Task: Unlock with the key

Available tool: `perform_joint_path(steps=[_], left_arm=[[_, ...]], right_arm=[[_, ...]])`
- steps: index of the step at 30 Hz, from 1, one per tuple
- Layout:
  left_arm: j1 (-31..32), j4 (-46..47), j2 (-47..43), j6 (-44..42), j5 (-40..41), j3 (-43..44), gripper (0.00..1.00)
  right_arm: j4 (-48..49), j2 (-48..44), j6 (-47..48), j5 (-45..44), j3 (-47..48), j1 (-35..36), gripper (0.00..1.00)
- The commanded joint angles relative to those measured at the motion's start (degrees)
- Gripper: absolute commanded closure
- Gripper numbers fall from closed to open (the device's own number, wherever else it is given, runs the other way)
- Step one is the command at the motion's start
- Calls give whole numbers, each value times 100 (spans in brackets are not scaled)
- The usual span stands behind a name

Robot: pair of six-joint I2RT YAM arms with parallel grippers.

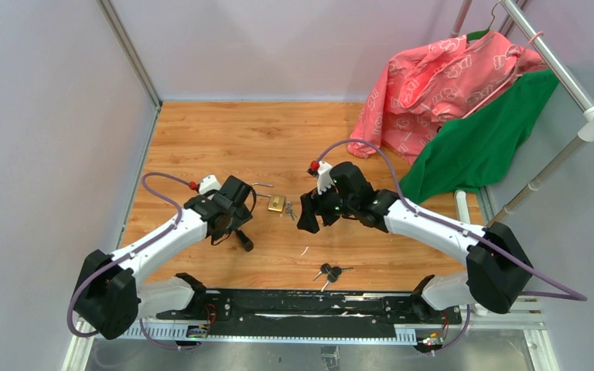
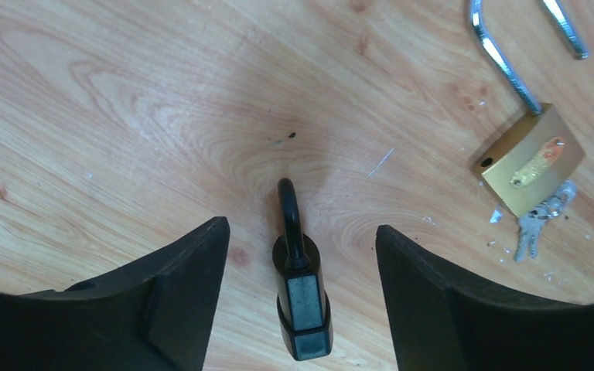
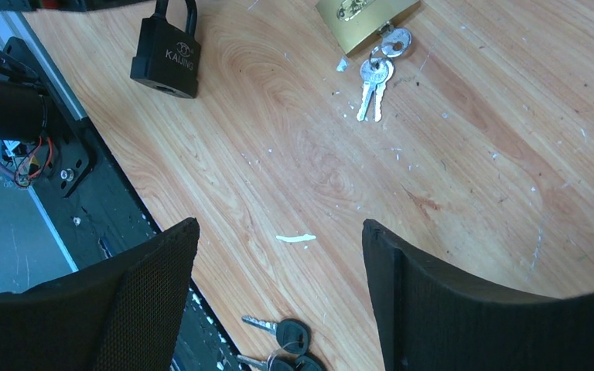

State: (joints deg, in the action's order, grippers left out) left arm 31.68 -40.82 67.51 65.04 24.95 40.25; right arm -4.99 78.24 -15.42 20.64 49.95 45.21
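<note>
wooden tabletop (image 1: 224,131), white-walled cell: left gripper (image 2: 300,228) hangs with its jaws spread wide and holds nothing. a black padlock (image 2: 303,305) rests on the boards between the fingers, touching neither. right gripper (image 3: 278,228) hovers over the wood, equally agape and empty. padlocks number two: the second, a brass padlock (image 2: 530,161), lies between the two arms, shackle swung open, with silver keys (image 2: 534,224) bunched at its keyhole. key bunches also number two: black-headed keys (image 3: 290,338) lie near the table's front edge. two clothes drape at far right, a pink garment (image 1: 441,81) and a green garment (image 1: 479,143).
</note>
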Motion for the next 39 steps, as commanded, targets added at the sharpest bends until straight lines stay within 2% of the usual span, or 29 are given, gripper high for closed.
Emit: perform_joint_path(steps=[1,4,12,17,23,27,31,36,39], left_arm=[[-26,-62,-397,-196,438,202,23],[-26,-27,-587,-379,539,204,15],[-22,180,-1610,-1225,686,67,8],[-22,310,-2107,-2157,414,167,8],[-21,704,-3002,-2637,-105,-61,13],[-6,1052,-3311,-2888,-612,-115,16],[103,1380,-3238,-3133,-866,-75,18],[460,1819,-3026,-3503,-1173,54,20],[747,2047,-2904,-3688,-1320,70,20]], right_arm=[[-396,-291,147,-244,-62,-74,20],[-588,-457,182,-374,-119,-76,20],[-1335,-752,143,-702,-197,-74,20],[-1836,-970,-17,-987,-244,-88,19],[-2181,-1178,-358,-1191,-495,-83,19],[-2146,-1391,-505,-1005,-823,-87,19],[-2130,-1528,-543,-678,-1013,-85,19],[-1974,-1547,-593,156,-1148,-44,21],[-2035,-1486,-583,359,-1180,94,22]])
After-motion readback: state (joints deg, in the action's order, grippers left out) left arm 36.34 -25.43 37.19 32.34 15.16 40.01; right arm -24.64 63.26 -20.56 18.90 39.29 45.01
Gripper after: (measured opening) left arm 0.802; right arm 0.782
